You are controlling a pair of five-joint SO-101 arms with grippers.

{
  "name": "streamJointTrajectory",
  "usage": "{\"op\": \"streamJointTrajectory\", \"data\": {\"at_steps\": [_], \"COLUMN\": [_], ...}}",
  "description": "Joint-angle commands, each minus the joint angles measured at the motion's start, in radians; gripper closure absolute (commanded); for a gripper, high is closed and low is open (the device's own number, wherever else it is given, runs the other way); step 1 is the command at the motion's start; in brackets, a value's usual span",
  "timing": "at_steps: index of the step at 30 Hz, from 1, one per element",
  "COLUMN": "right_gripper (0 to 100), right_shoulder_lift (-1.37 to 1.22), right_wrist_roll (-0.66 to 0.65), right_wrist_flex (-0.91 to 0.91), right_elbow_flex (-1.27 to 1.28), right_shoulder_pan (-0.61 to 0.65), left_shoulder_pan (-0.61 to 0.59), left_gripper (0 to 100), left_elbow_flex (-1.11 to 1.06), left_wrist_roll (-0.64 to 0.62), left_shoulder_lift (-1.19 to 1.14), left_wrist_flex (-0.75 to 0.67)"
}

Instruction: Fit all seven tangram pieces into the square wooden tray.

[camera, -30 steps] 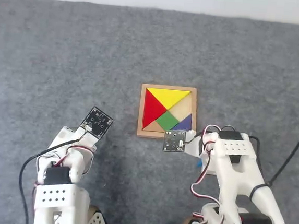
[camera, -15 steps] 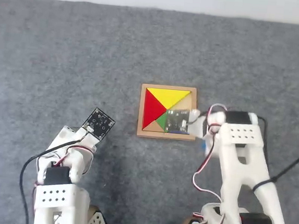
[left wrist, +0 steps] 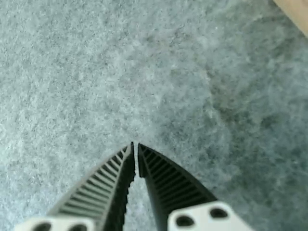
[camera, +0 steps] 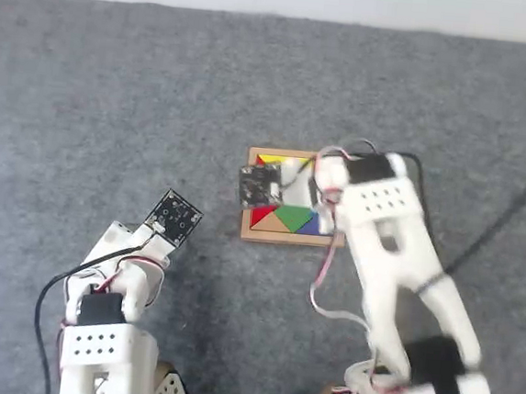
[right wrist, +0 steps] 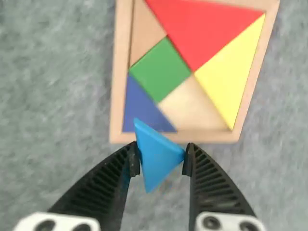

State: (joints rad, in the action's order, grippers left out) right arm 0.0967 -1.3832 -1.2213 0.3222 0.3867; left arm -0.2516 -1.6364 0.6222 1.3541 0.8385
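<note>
The square wooden tray (right wrist: 120, 72) holds a red triangle (right wrist: 202, 24), a yellow triangle (right wrist: 231, 77), a green square (right wrist: 159, 70) and a dark blue triangle (right wrist: 142, 108), with bare wood (right wrist: 190, 108) between them. My right gripper (right wrist: 161, 149) is shut on a light blue triangle (right wrist: 156, 156), held just outside the tray rim beside the dark blue piece. In the high view the right arm (camera: 373, 197) lies across the tray (camera: 278, 238) and covers much of it. My left gripper (left wrist: 134, 145) is shut on nothing, low over the grey mat.
Grey carpet-like mat (camera: 116, 83) covers the whole table. The left arm (camera: 118, 276) stays at the front left, well away from the tray. A corner of the tray (left wrist: 293, 14) shows in the left wrist view.
The right arm has swung from the tray's front right corner forward and left, over the tray. The left arm has kept still.
</note>
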Motion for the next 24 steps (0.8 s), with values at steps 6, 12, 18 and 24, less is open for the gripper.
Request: {"op": "streamJointTrajectory", "data": {"at_steps": [6,12,18,24], "right_gripper": [86.6,86.6,86.6,86.6], "right_shoulder_lift": [-0.383,-0.506,-0.572,-0.627], "right_wrist_roll": [-0.029,0.044,-0.057,-0.126], "right_wrist_flex": [-0.047,-0.156,-0.193,-0.197], "right_elbow_flex": [-0.391,-0.574,-0.624,-0.629], "right_shoulder_pan": [0.008,-0.012,-0.010,-0.002], "left_shoulder_pan": [-0.006,-0.003,-0.003,-0.003], "left_gripper": [99,99,99,99], "left_elbow_flex": [0.005,0.005,0.005,0.005], "left_wrist_roll": [0.008,0.008,0.008,0.008], "left_shoulder_lift": [0.012,0.012,0.012,0.012], "left_wrist_flex": [-0.017,-0.017,-0.017,-0.017]}}
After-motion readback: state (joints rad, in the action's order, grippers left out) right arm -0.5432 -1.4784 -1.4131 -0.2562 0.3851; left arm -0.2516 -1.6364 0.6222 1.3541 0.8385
